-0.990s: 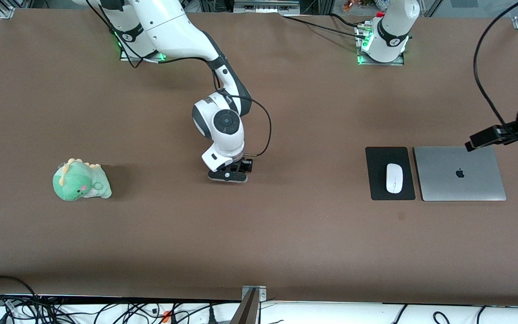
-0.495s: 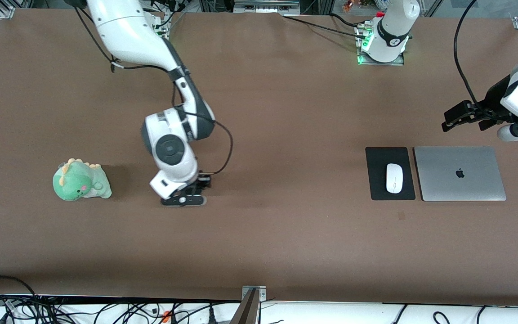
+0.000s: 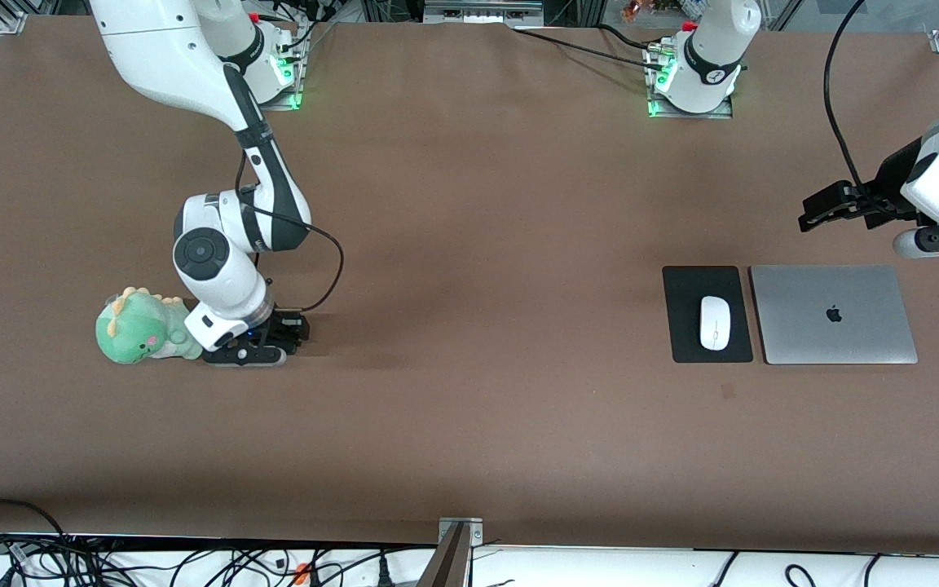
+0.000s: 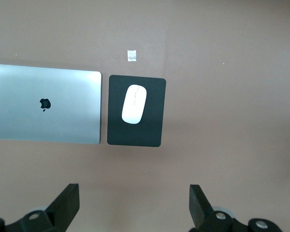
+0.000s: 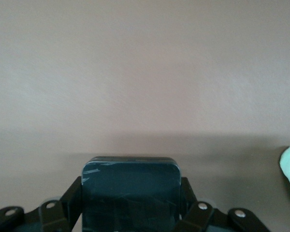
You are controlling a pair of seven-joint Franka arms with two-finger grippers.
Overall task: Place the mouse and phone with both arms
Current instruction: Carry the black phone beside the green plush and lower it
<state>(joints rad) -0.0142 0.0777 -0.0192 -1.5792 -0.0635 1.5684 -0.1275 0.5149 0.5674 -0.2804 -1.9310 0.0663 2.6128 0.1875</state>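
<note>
The white mouse (image 3: 714, 323) (image 4: 134, 104) lies on a black mouse pad (image 3: 685, 285) (image 4: 135, 137) toward the left arm's end of the table. The black phone (image 5: 130, 191) sits flat between the fingers of my right gripper (image 3: 246, 356), which is shut on it. This gripper is down low at the table, right beside a green dinosaur plush (image 3: 143, 328). I cannot tell whether the phone touches the table. My left gripper (image 3: 824, 210) (image 4: 134, 195) hangs open and empty over bare table by the laptop's edge that faces the bases.
A closed silver laptop (image 3: 834, 314) (image 4: 46, 104) lies beside the mouse pad, at the left arm's end. A small tape mark (image 3: 728, 391) is on the table nearer to the front camera than the pad. Cables run along the table's front edge.
My right arm has swept with the phone from mid-table toward the right arm's end, ending beside the plush. The left gripper pulled back from over the laptop toward the bases.
</note>
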